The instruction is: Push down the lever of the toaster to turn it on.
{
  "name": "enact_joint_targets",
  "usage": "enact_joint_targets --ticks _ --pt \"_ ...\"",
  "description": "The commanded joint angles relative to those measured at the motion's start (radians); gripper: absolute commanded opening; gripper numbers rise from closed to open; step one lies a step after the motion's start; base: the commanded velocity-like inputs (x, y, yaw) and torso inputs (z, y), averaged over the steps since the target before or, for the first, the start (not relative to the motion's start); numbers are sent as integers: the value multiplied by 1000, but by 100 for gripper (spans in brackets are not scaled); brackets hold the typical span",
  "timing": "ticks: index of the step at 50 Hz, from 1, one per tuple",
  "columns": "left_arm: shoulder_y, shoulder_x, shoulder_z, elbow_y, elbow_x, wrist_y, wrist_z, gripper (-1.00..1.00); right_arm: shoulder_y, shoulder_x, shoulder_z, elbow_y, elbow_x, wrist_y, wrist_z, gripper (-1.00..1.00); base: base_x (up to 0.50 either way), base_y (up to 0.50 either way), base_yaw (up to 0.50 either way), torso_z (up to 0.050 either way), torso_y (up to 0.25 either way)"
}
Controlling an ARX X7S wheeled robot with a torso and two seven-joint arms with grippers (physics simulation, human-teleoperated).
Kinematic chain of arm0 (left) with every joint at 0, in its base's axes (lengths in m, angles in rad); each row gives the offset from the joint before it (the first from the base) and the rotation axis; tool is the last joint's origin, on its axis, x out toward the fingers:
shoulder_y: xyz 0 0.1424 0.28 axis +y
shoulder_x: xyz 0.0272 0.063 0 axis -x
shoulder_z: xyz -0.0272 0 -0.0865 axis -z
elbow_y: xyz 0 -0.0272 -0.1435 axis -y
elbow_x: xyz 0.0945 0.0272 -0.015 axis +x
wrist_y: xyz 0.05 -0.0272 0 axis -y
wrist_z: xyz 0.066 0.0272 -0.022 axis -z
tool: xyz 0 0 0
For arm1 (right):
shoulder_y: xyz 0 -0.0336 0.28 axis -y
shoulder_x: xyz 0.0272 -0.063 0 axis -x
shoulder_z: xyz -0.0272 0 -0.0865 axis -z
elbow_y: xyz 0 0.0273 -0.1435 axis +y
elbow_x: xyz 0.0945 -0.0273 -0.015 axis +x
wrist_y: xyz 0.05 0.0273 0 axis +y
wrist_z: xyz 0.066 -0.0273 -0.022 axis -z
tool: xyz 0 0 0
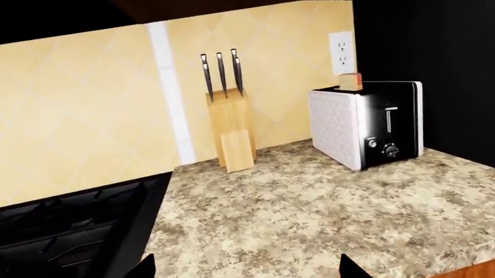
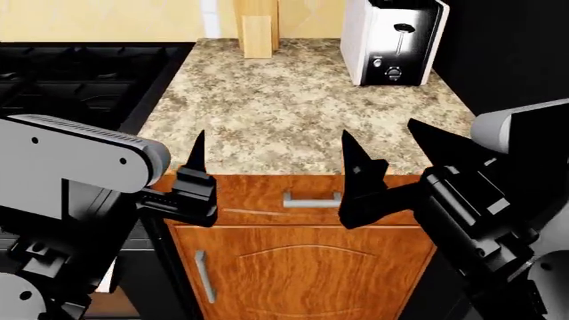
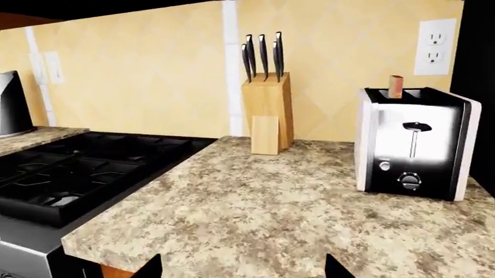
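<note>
The toaster point(image 2: 391, 40), with white dimpled sides and a black end panel, stands at the back right of the granite counter point(image 2: 284, 113). It also shows in the left wrist view point(image 1: 363, 124) and the right wrist view point(image 3: 414, 145). The lever point(image 3: 416, 125), a small black knob, sits at the top of its vertical slot; it also shows in the head view point(image 2: 403, 28) and the left wrist view point(image 1: 390, 109). A slice of toast point(image 3: 396, 86) sticks up from the top. My left gripper point(image 1: 247, 269) and right gripper point(image 2: 380, 143) are both open and empty at the counter's front edge, far from the toaster.
A tan knife block point(image 2: 256, 27) stands against the back wall left of the toaster. A black gas stove point(image 2: 80, 73) adjoins the counter on the left. A wall outlet point(image 3: 433, 39) is behind the toaster. A wooden cabinet point(image 2: 302, 267) is below the counter edge.
</note>
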Motion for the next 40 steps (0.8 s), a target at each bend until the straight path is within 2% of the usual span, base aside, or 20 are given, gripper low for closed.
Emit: enact_joint_targets --ticks 1,4,8,21,30,35,40 --pt "1 -1 8 2 22 4 15 100 -7 3 -8 -8 -19 -7 -17 100 500 281 0 0 0" --pt "3 -20 1 7 2 16 11 100 -9 2 -9 -7 -27 -10 -22 100 500 285 0 0 0" --pt "-6 -5 17 -2 25 12 13 100 -11 2 -8 -5 -28 -21 -23 100 500 207 0 0 0" --pt "1 -39 11 12 -1 38 11 100 -16 7 -17 -8 -44 -35 -33 100 500 0 0 0 1" --pt "-9 -1 48 6 52 28 16 100 -23 14 -19 -15 -49 -44 -43 100 500 0 0 0 1" --pt "4 -56 18 26 -12 58 4 100 -26 16 -23 -20 -56 -47 -48 100 500 0 0 0 2" --pt "4 -59 21 27 -8 62 4 100 -29 19 -32 -21 -66 -50 -32 100 248 0 0 0 2"
